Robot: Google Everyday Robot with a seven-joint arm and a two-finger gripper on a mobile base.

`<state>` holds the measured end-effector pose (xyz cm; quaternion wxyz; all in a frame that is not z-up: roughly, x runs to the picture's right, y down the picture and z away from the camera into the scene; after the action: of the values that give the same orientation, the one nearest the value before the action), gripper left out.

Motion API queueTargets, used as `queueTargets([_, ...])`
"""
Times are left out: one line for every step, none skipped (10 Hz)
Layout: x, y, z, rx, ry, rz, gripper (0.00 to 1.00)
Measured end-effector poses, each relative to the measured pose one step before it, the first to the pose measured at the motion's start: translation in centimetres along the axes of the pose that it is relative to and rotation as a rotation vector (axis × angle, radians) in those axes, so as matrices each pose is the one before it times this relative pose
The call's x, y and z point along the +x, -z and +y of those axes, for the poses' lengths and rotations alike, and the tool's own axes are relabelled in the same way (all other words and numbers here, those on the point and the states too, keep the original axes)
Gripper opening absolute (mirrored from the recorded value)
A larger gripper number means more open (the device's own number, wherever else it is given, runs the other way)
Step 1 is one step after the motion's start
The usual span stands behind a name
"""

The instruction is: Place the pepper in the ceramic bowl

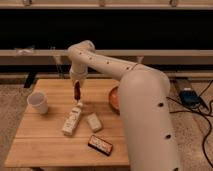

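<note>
My gripper [77,85] hangs from the white arm above the middle of the wooden table [45,145]. It is shut on the pepper [77,93], a small dark red slender thing that dangles below the fingers, clear of the table top. The ceramic bowl [113,98], orange-red inside, sits to the right of the gripper. The arm's big white forearm hides most of it, so only its left part shows.
A small white cup [38,102] stands at the table's left. A white bottle with a label [72,120] lies just below the gripper, a small pale block [94,122] beside it. A dark rectangular box [100,145] lies near the front edge. Cables and a blue device [190,96] lie on the floor at right.
</note>
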<state>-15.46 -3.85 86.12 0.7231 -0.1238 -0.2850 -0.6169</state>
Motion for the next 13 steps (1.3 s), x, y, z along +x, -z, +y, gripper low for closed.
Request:
queueTargets([2.366, 0.275, 1.985, 0.00177, -0.03757, 0.01221, 0.0])
queueTargets([1.101, 0.162, 1.52, -0.00615, -0.02631, 0.00504, 0.0])
queueTargets([1.123, 0.151, 1.612, -0.00407, -0.02956, 0.00919, 0.0])
queueTargets([1.227, 0.163, 2.045, -0.00647, -0.03604, 0.01146, 0.0])
queueTargets([0.949, 0.161, 1.685, -0.00475, -0.0322, 0.0095, 0.0])
queueTargets([0.809, 0.155, 1.351, -0.00215, -0.02626, 0.00735, 0.0])
queueTargets([2.449, 0.294, 3.321, -0.00508, -0.06672, 0.01746, 0.0])
queueTargets([1.548, 0.031, 1.766, -0.00465, -0.03532, 0.00683, 0.0])
queueTargets([0.455, 0.003, 0.738, -0.00302, -0.00365, 0.00211, 0.0])
queueTargets([0.268, 0.249, 1.288, -0.00494, 0.01687, 0.00431, 0.0])
queueTargets([-0.158, 0.158, 0.386, -0.00512, 0.02613, 0.00313, 0.0])
queueTargets([-0.68, 0.059, 0.023, 0.0005, 0.0282, -0.00231, 0.0])
queueTargets([-0.942, 0.061, 0.181, 0.00284, 0.02647, -0.00482, 0.0])
